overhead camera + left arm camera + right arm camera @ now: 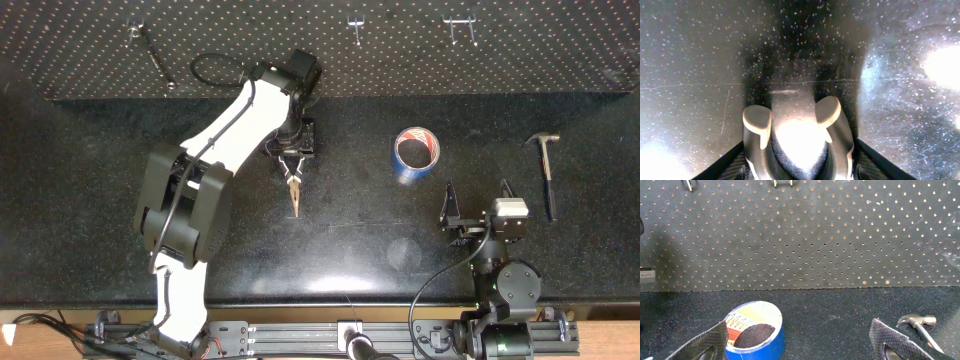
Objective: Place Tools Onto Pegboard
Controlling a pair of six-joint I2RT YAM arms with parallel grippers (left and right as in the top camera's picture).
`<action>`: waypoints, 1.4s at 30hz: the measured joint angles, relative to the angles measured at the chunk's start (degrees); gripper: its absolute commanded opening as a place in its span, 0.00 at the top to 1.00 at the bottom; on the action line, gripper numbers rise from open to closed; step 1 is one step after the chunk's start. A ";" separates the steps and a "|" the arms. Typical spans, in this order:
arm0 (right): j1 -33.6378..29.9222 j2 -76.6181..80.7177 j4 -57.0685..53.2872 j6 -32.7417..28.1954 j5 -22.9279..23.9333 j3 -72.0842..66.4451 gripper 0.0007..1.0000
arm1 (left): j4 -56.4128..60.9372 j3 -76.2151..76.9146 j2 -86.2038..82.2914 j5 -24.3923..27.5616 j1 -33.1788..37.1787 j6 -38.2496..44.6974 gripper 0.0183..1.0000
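Pliers (294,187): lying flat on the black table (360,240), handles tucked under the left gripper (290,150), nose toward the arm bases. Clamped on those handles or merely straddling them: cannot tell. Right gripper (472,203) wide and empty, near the tape roll (417,152). Seems rigid, moderately heavy steel, probably loose at the hinge; best taken across both handles, close to the pivot.

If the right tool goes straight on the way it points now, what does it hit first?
Most likely the pegboard: the blue tape roll lies just ahead of the right tool, but off to the left and well below the fingers, which should pass it. Beyond it, only bare worktop shows up to the pegboard.
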 measured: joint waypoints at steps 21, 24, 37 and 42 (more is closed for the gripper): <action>0.00 0.00 0.00 0.00 0.00 0.00 0.07 | 0.07 0.00 0.00 0.04 0.00 -0.02 0.99; 0.00 0.00 0.02 0.00 0.00 0.00 0.07 | 0.07 0.00 -0.07 0.04 0.00 -0.44 0.99; 0.00 0.00 0.00 0.00 0.00 0.00 0.07 | 0.98 -4.94 -41.44 -27.30 -1.29 -13.77 0.99; 0.00 0.00 0.00 0.00 0.00 0.00 0.07 | 25.03 -15.82 -45.53 -40.44 -1.29 -1.53 0.99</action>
